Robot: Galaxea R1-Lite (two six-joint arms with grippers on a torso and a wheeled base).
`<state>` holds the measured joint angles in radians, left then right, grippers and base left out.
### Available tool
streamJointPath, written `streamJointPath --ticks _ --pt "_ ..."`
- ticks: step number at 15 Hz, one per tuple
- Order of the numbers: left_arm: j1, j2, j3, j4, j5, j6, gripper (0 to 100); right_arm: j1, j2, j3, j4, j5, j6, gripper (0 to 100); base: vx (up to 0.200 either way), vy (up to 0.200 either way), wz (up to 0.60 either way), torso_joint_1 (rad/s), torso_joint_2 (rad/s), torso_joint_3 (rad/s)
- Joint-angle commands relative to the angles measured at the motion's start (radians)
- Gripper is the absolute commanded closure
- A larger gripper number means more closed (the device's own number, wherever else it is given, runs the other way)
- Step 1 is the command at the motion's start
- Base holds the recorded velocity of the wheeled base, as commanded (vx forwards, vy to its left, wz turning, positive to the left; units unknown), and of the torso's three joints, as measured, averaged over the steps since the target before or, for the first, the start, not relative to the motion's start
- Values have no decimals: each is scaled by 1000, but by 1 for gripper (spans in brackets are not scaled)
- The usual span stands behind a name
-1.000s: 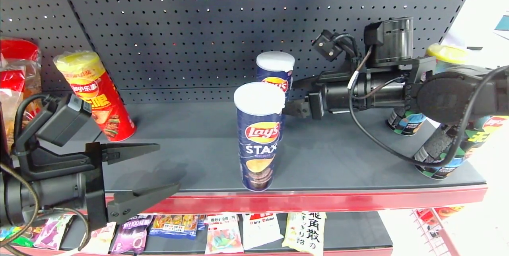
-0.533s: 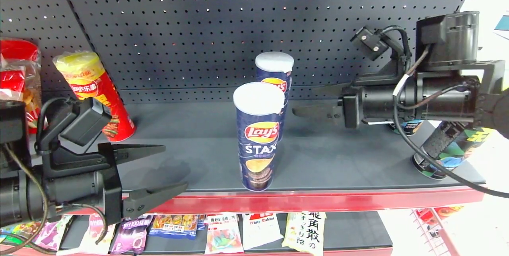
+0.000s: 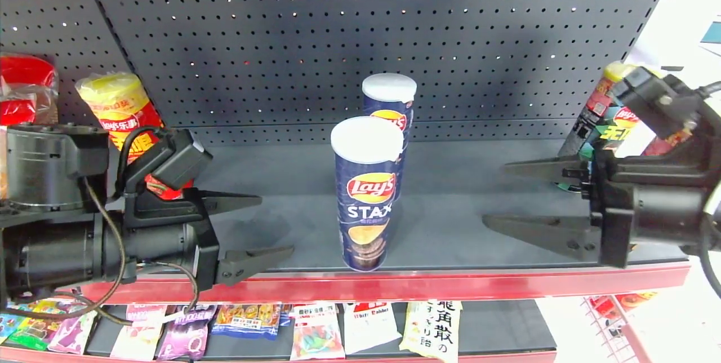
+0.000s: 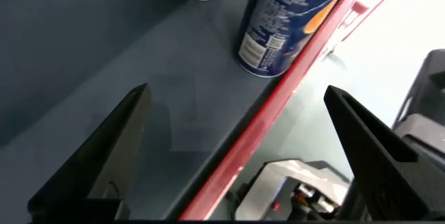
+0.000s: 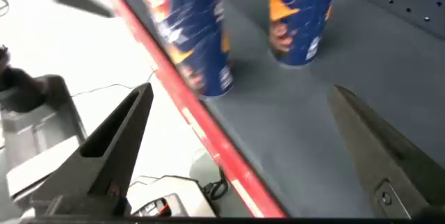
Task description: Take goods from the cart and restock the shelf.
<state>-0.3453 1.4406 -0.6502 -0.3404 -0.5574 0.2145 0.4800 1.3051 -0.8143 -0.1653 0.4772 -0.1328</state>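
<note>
Two blue chip cans with white lids stand upright mid-shelf: the front can near the red shelf edge, the rear can just behind it. My left gripper hangs open left of the front can, straddling the shelf edge, nothing between its fingers. My right gripper is open and empty to the right of both cans. The left wrist view has the left gripper aimed at the front can. In the right wrist view the right gripper faces the front can and rear can.
A red chip can with a yellow lid leans at the shelf's left, beside red packets. Green and black cans stand at the right end behind my right arm. Snack bags line the lower shelf. A pegboard backs the shelf.
My right gripper has drawn away from the rear blue can, going right and toward the shelf's front edge. My left gripper has moved right, closer to the front can. Both cans stayed put.
</note>
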Motion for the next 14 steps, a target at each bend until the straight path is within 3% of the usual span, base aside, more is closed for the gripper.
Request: streamJointPath --ticks 1,3,8,14 --pt "-3 73 -28 0 5 25 0 -1 -224 150 1 1 2 0 0 0 0 0 0 0" --pt "-24 107 -42 0 5 26 0 -29 -360 237 4 -5 21 0 0 0 0 0 0 0" --pt "-49 201 -118 -2 4 28 0 -164 -441 253 4 -11 85 0 0 0 0 0 0 0" --pt "-63 293 -192 -54 1 26 0 -169 -432 253 4 -12 85 0 0 0 0 0 0 0"
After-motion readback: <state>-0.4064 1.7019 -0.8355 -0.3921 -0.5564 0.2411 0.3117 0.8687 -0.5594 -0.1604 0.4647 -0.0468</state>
